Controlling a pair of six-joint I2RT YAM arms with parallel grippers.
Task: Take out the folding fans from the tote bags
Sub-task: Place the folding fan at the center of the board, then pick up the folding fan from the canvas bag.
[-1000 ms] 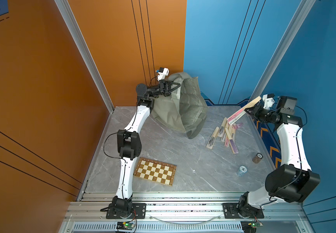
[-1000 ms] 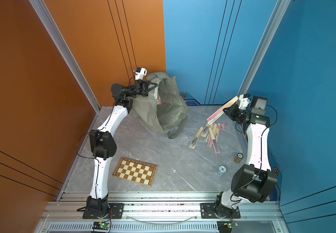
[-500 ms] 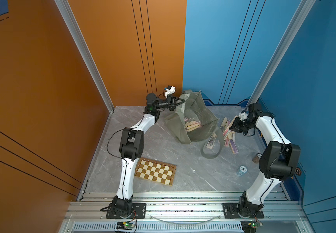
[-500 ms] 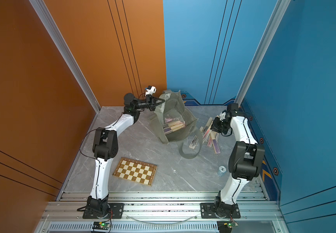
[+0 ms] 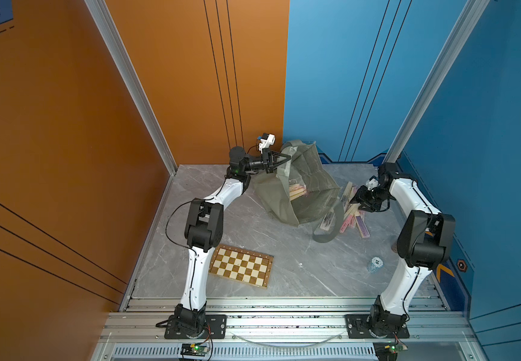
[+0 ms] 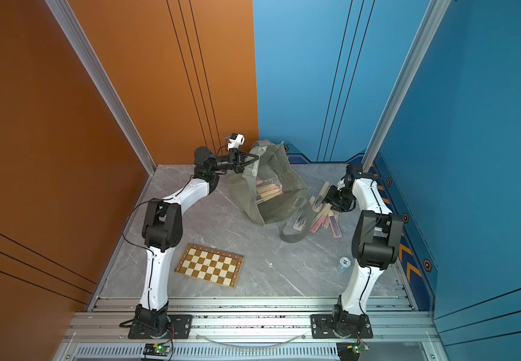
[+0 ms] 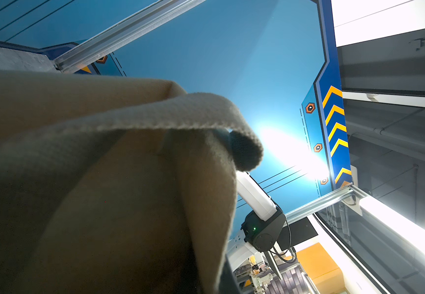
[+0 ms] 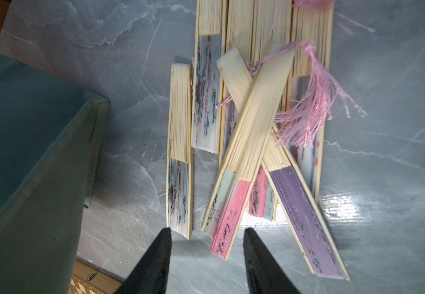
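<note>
On the left of the grey table (image 5: 253,225) lies a chessboard (image 5: 241,265), which is not part of the work. Behind it, the left gripper (image 5: 285,159) is closed tight on the upper rim of the tote bag (image 5: 312,168) and holds the mouth lifted and open. Inside the bag a few folding fans (image 5: 296,191) are visible, and their long axis runs roughly across the table, toward the right arm. To the right of the bag, the other fans (image 8: 252,132) lie in a loose crossed pile on the table, just beside the fabric. The right gripper (image 8: 206,234) hangs over the near end of this pile with its jaws apart and nothing between them. The fans in the bag lie to its left, past the pile. It seems the free right arm must reach them through the open mouth.
</note>
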